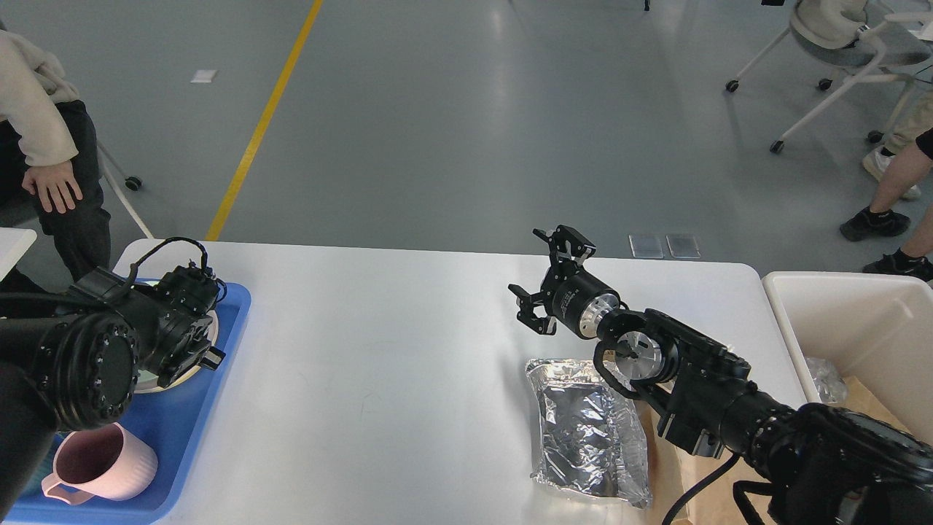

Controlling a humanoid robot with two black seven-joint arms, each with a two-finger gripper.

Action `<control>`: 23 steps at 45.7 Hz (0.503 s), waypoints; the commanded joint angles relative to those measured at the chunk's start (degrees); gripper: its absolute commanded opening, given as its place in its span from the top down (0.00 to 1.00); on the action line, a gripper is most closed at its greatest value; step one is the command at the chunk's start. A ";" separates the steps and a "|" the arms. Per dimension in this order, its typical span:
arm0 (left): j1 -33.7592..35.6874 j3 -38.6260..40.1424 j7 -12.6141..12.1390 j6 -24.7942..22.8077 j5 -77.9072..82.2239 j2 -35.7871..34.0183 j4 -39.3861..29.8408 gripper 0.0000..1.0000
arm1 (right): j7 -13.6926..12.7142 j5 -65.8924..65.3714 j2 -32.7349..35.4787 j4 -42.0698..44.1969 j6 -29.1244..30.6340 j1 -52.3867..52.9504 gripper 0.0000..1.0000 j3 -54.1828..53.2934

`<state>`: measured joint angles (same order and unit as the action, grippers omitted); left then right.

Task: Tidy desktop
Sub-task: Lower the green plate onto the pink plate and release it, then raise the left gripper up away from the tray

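Desk (379, 350) spans the view; a tray (191, 408) sits on its left edge and a foil bag (587, 430) near its front right. Right hand (548, 281) hovers wide open, empty; left hand (191, 321), over the tray, cannot be read

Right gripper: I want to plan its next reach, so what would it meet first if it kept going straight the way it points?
The right gripper, open, points up-left across the bare desktop. Nothing stands in that line; depth is unclear, but it would likely pass the table's far edge.
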<state>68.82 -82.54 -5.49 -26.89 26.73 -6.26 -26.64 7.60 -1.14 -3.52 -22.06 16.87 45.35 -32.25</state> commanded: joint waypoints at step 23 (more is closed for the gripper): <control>3.52 0.63 0.04 -3.25 -1.77 -0.24 -3.42 0.34 | 0.04 0.00 0.00 0.00 0.00 0.00 0.00 0.08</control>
<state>71.25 -82.28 -5.45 -28.31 25.01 -6.16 -28.12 7.61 -1.14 -3.52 -22.06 16.87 45.35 -32.24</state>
